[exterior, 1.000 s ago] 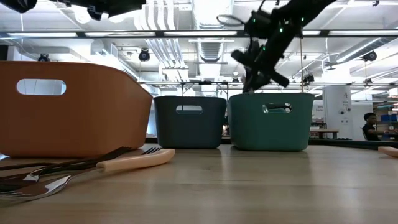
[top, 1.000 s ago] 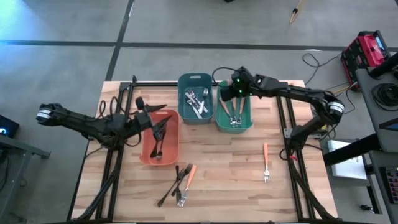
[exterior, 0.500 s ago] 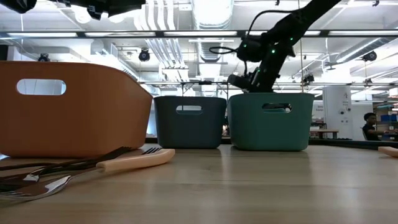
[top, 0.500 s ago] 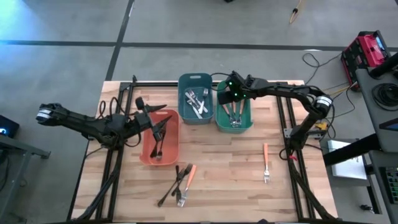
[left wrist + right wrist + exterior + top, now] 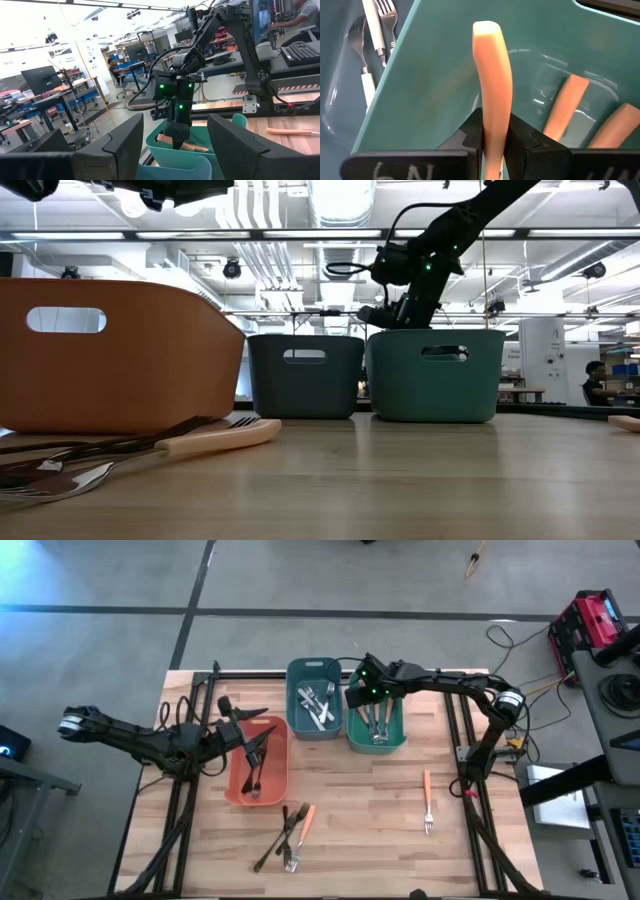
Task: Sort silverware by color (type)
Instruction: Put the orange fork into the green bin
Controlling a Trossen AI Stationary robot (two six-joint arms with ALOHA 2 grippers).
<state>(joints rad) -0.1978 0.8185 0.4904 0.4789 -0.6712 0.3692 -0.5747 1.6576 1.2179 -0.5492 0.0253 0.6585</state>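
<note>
While our left gripper (image 5: 262, 745) hovers over salmon bin (image 5: 278, 777), fingers apart, empty, our right gripper (image 5: 492, 145) dips into green bin (image 5: 398, 736), clamped on orange-handled utensil (image 5: 492, 95).

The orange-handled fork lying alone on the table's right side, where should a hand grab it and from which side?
Take the orange-handled fork by its orange handle, coming straight down from above. It lies flat on the bare table, handle toward the bins, tines toward the near edge, nothing beside it.
</note>
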